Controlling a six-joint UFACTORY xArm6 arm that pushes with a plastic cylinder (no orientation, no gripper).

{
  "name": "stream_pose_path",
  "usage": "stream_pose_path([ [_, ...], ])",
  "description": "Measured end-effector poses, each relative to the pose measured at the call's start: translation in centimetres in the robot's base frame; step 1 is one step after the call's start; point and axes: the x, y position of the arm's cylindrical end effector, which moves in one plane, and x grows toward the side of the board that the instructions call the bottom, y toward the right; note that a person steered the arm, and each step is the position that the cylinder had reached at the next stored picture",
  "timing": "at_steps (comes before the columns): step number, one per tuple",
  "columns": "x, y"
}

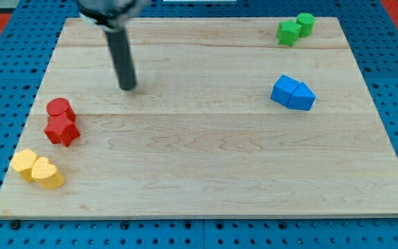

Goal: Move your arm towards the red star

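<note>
Approach step: my tip (pixel 128 87), a bare rod with no gripper to open or close, stands apart from the red star (pixel 62 128) and should slide toward the view's lower left.

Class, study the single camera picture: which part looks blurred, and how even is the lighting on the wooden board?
Camera view: the arm's upper housing at the view's top is smeared; my tip is sharper, up and right of the red star. Lighting on the wooden board is soft and even, without glare; blocks cast only faint shadows.
</note>
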Motion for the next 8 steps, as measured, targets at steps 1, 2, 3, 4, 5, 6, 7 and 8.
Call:
stream_pose_path([
  [1,-5.4,-7.5],
  [2,-8.4,-15.0],
  [3,-8.4,-15.0],
  [4,-3.1,-15.0],
  [5,4.2,-14.6],
  [6,10.0,-13.3],
  [7,11.1,-12.1],
  [8,13.5,-8.2],
])
